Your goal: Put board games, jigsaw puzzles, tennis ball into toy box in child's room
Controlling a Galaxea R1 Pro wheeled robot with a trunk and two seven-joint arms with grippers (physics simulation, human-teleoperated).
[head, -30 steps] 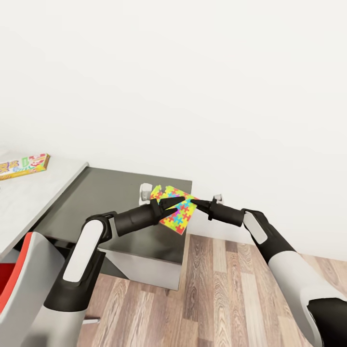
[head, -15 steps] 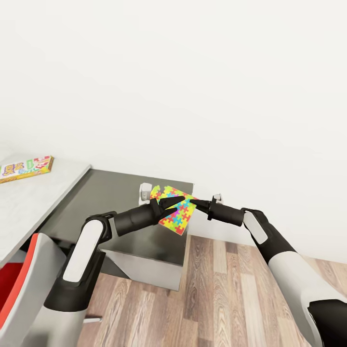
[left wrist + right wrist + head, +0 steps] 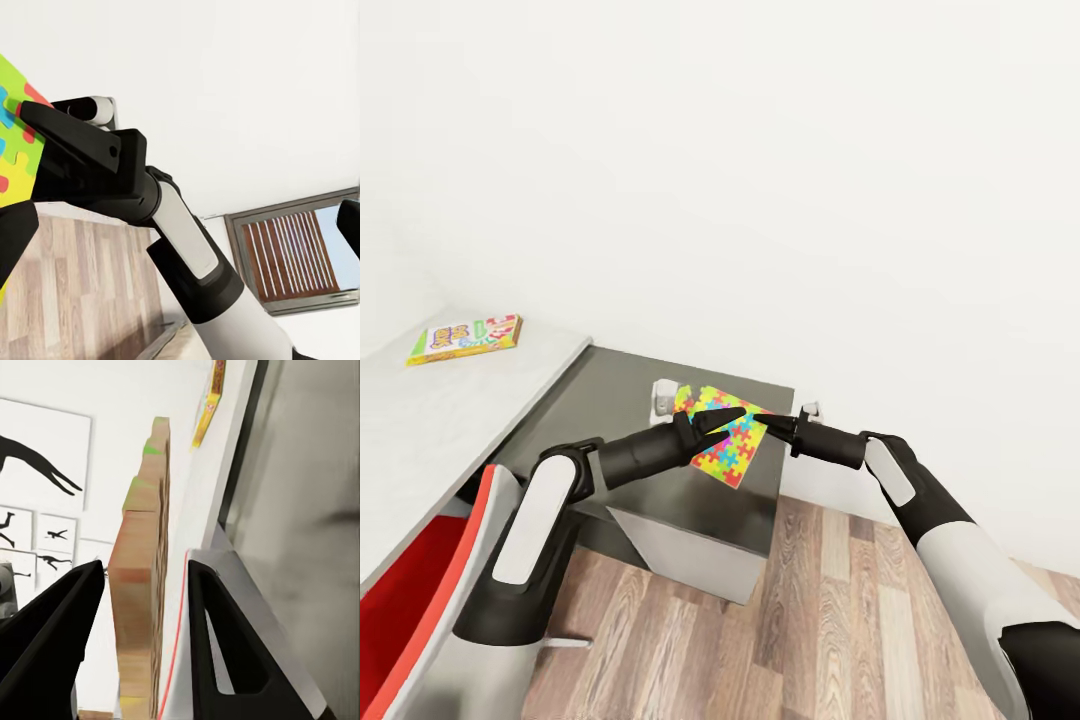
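Note:
A jigsaw puzzle (image 3: 732, 452), a thin square of bright interlocking pieces, hangs in the air over the dark lower part of the table (image 3: 660, 375). My right gripper (image 3: 764, 420) is shut on its edge; in the right wrist view the puzzle (image 3: 142, 585) stands edge-on between the two fingers. My left gripper (image 3: 726, 420) is open, close against the puzzle's face. A board game (image 3: 465, 338) lies far left on the table's light-grey top (image 3: 420, 410). The toy box and tennis ball are out of view.
A red chair (image 3: 410, 580) stands at the lower left by the table. The small white object (image 3: 663, 398) over the dark top is the camera on my left gripper. Wood plank floor (image 3: 840, 620) lies to the right, with a white wall behind. Black silhouette pictures (image 3: 34, 457) hang on a wall.
The whole picture has shifted: table, board game and chair now sit further right, so the camera has turned. Both arms and the puzzle keep the same pose.

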